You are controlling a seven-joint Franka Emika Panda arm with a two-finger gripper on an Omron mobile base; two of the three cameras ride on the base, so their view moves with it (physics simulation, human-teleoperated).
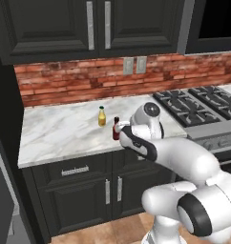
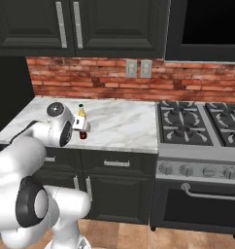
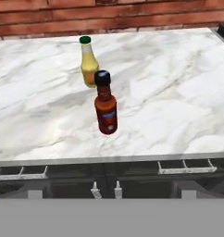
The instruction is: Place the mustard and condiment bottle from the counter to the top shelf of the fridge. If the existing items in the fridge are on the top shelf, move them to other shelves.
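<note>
1. Progress check: pretty much nothing is done yet, as far as I can judge. Both bottles are standing on the marble surface (image 3: 178, 92), and no fridge shelf is in the frames.
2. The mustard (image 3: 89, 62), yellow with a green cap, sits upright in the upper middle of the hand view. The condiment bottle (image 3: 106, 106), dark red with a black cap, is just in front of it and slightly right, near the middle of the frame. They look close together, though I can't tell if they touch.
3. In the left base view the same pair shows mid-frame: mustard (image 1: 102, 116) on the left, condiment bottle (image 1: 116, 129) right beside the arm's wrist.
4. The gripper (image 3: 104, 189) is low, at the bottom middle of the hand view, level with the front edge of the surface. The jaws are wide open with nothing between them, short of the red bottle.
5. Still to do: grab each bottle, get to the fridge, check the top shelf, clear it if needed.
6. Hard to see: in the right base view the arm covers most of both bottles, and the labels are too blurry to read.
</note>
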